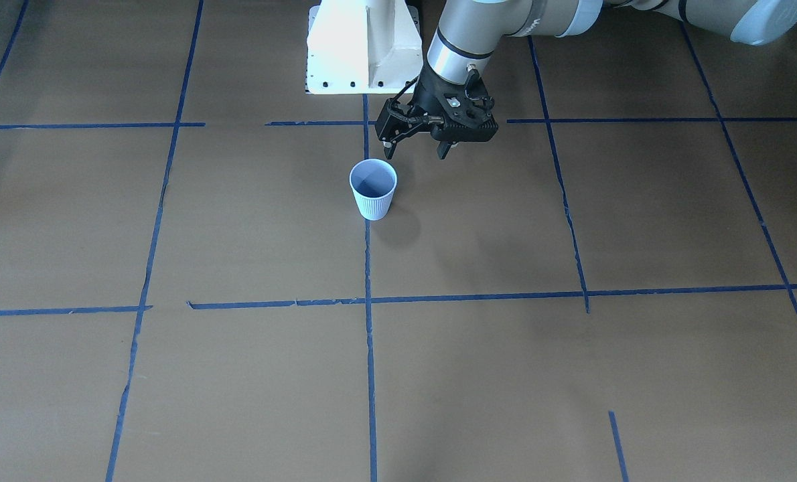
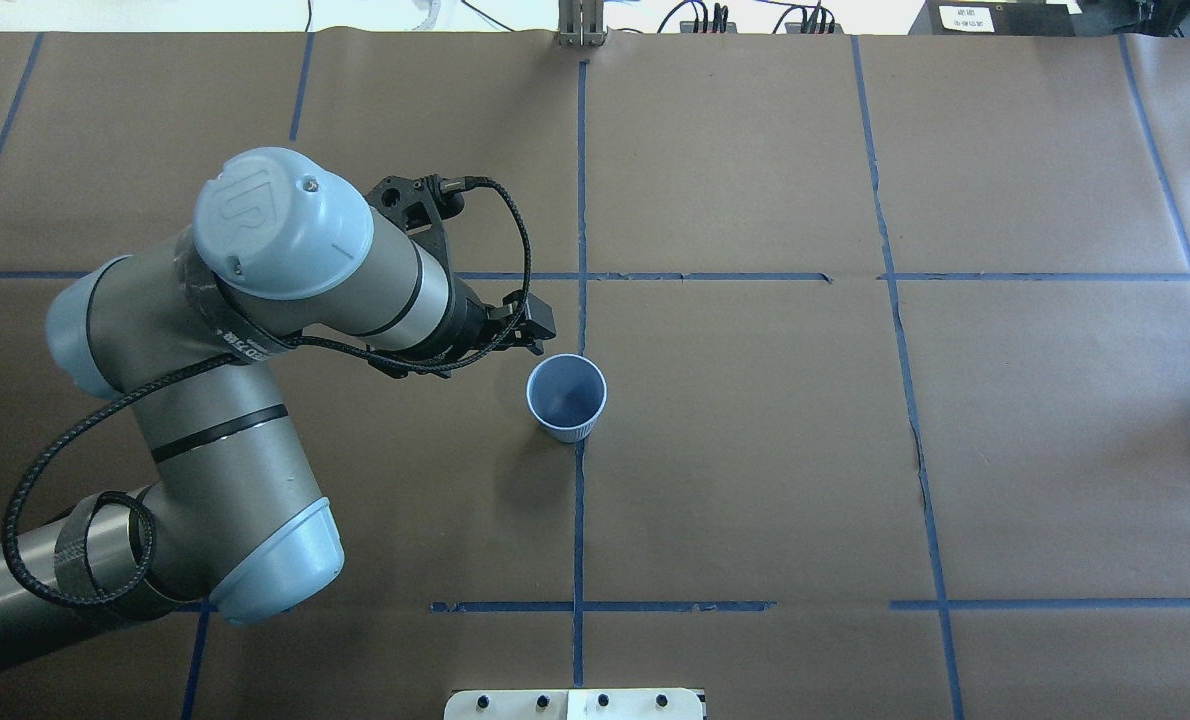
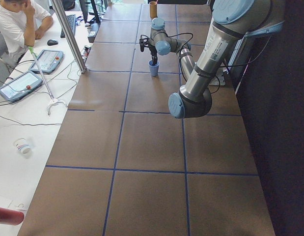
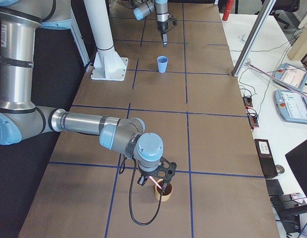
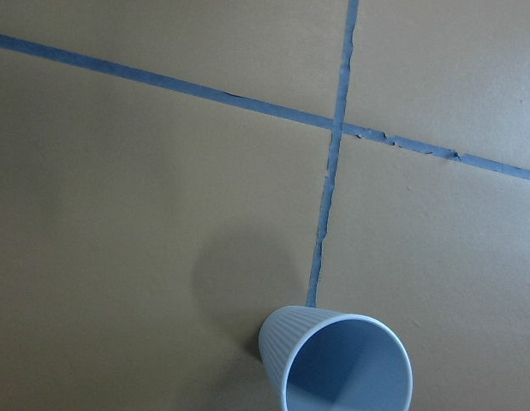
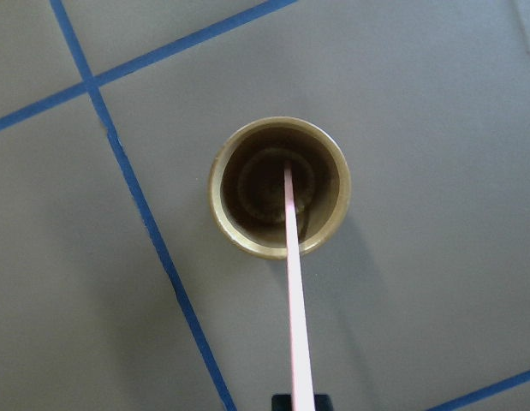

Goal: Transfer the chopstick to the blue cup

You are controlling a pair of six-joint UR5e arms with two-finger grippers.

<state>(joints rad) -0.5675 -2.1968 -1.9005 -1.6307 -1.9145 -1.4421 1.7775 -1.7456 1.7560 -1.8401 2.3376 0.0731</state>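
Note:
The pale blue ribbed cup (image 1: 373,194) (image 2: 566,400) (image 5: 333,368) stands upright near the table's middle on a blue tape line. My left gripper (image 1: 415,148) (image 2: 530,335) hovers beside its rim on the robot's side, open, nothing between its fingers. At the table's right end, my right gripper (image 4: 153,184) hangs over a brown cup (image 4: 163,194) (image 6: 226,218). The thin pink chopstick (image 6: 292,282) runs from the gripper's tip down into that cup, tilted, crossing its near rim. The right gripper looks shut on it.
Blue tape lines grid the brown table cover. The white robot base (image 1: 361,47) stands behind the blue cup. A white side bench carries tablets (image 3: 20,84) and a small paper cup (image 3: 22,146); a person (image 3: 12,22) sits there. A metal post (image 4: 252,42) rises at the table's edge.

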